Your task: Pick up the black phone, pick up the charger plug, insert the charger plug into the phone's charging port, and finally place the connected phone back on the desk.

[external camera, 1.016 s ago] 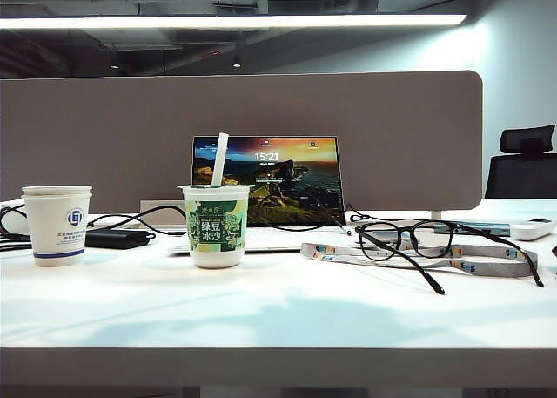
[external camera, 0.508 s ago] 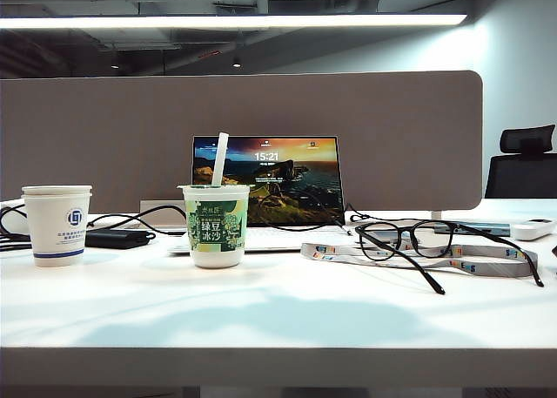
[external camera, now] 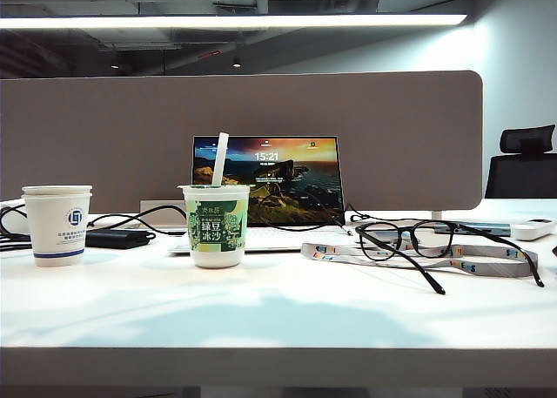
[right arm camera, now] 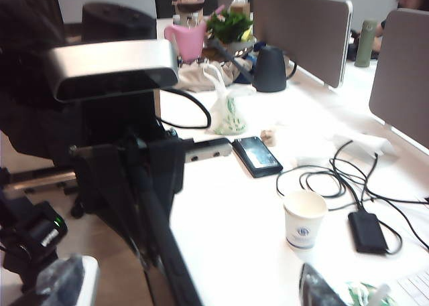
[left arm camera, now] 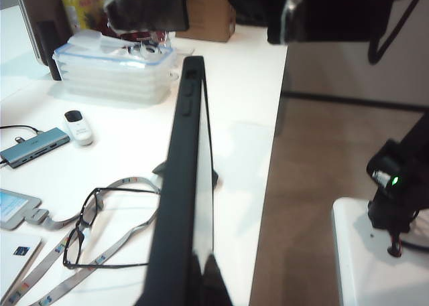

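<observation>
Over the white desk (left arm camera: 241,138), my left gripper (left arm camera: 201,286) is shut on the black phone (left arm camera: 188,185), which it holds edge-on with the side buttons showing. From the right wrist view the left gripper (right arm camera: 144,179) sits under its silver camera, and the phone (right arm camera: 171,252) runs as a thin dark strip toward my right gripper (right arm camera: 188,296). The right gripper is open, and the phone's free end lies between its blurred fingertips (right arm camera: 318,289). One right fingertip (left arm camera: 147,5) hangs beyond the phone's end. The charger plug is out of view. Neither gripper appears in the exterior view.
On the desk (external camera: 278,320) stand a paper cup (external camera: 57,224), a green dessert cup (external camera: 215,224), a laptop (external camera: 265,180), glasses (external camera: 418,241) and a lanyard (external camera: 487,263). A black adapter block (right arm camera: 366,231) with looped cables, another dark phone-like device (right arm camera: 257,155) and stacked plastic boxes (left arm camera: 110,71) lie further out.
In the exterior view only the soft shadows on the front of the desk have shifted. The cups, laptop and glasses have not moved.
</observation>
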Controlling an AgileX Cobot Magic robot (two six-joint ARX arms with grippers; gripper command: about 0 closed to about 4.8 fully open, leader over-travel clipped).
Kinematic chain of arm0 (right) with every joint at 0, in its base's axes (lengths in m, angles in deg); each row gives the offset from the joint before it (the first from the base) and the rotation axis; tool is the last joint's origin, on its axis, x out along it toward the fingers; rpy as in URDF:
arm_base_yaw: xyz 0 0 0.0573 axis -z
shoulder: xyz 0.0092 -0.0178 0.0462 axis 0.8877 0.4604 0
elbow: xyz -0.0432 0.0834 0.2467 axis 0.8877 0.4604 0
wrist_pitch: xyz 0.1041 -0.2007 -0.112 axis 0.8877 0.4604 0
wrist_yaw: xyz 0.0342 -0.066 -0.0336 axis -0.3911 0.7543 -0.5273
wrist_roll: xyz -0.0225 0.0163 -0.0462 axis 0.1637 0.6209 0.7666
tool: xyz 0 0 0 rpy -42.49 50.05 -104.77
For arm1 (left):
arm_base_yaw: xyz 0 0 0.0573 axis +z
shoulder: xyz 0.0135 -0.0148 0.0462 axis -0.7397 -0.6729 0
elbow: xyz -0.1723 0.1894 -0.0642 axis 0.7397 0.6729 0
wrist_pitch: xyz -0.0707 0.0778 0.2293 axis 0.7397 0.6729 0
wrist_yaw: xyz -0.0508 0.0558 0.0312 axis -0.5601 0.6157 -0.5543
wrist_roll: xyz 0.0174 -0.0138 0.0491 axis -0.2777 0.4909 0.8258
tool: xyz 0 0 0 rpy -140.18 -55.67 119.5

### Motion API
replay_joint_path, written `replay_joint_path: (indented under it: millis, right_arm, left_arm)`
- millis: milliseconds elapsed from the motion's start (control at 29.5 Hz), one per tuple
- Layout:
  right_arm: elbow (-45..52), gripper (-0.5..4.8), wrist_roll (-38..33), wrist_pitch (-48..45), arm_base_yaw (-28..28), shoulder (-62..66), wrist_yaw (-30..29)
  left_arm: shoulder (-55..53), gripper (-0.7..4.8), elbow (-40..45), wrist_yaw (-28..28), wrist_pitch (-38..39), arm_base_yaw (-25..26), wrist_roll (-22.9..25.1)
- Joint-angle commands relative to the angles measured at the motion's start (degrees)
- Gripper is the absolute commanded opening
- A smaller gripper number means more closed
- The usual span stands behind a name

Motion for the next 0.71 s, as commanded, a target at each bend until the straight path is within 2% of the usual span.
replay_joint_path:
  millis: [34,135,305,406,508,711]
  right_arm:
    - [-0.28,4.14,2.32,2.49,-0.98,-0.17,0.26]
    - [-0.28,4.14,3.72,5.09,-1.64,-0.17,0.17]
    - [-0.28,4.14,5.40,8.70,-2.29,-0.15,0.31]
    - [-0.31,4.14,6.97,10.78,-2.73,-0.15,0.74]
    - [-0.28,4.14,10.91,14.03,-3.82,-0.15,3.80]
    - [-0.28,4.15,22.12,21.75,-9.60,0.02,14.23]
  left_arm:
    - [0.31,-0.07,-0.46,-0.72,-0.52,-0.07,2.47]
    - [0.31,-0.07,-0.46,-1.20,1.01,-0.09,4.26]
    - [0.28,-0.07,-0.46,-2.36,5.25,-0.09,10.69]
    - [0.26,-0.07,-0.44,1.84,10.84,-0.11,15.02]
    - [0.22,-0.07,-0.44,5.44,15.41,-0.11,18.80]
    - [0.17,-0.06,-0.44,9.01,19.45,-0.13,21.64]
